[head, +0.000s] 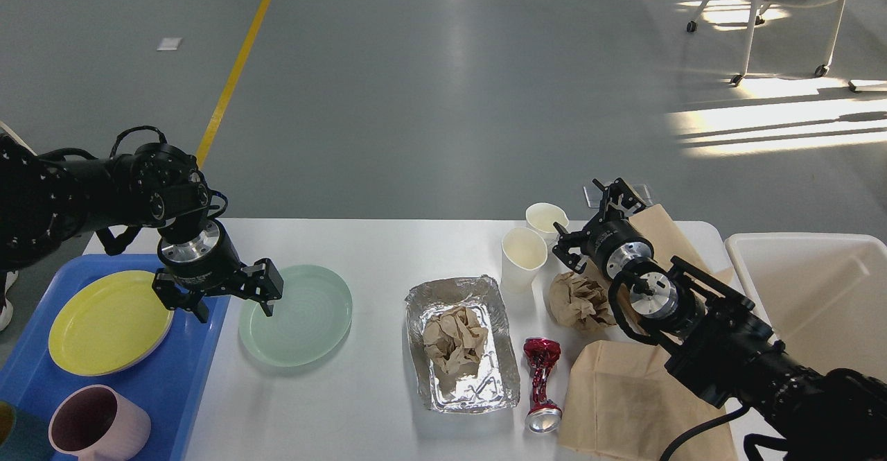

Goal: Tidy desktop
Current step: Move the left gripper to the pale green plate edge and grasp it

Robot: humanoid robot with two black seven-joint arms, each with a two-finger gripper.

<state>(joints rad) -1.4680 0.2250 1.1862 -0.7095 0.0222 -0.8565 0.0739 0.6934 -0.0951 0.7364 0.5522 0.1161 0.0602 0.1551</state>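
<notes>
Your left hand (231,304) hangs open, straddling the left rim of the green plate (296,314) on the white bench (360,246). A shallow bite could let the plate slip or skid into the blue tray (201,350). Your right hand (589,218) is open and still.

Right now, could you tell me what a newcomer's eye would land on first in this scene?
Probably the left gripper, open and straddling the gap between the blue tray and the pale green plate on the desktop. Next, the litter at the centre and right: a foil tray holding crumpled brown paper, and a crushed red can beside it.
</notes>
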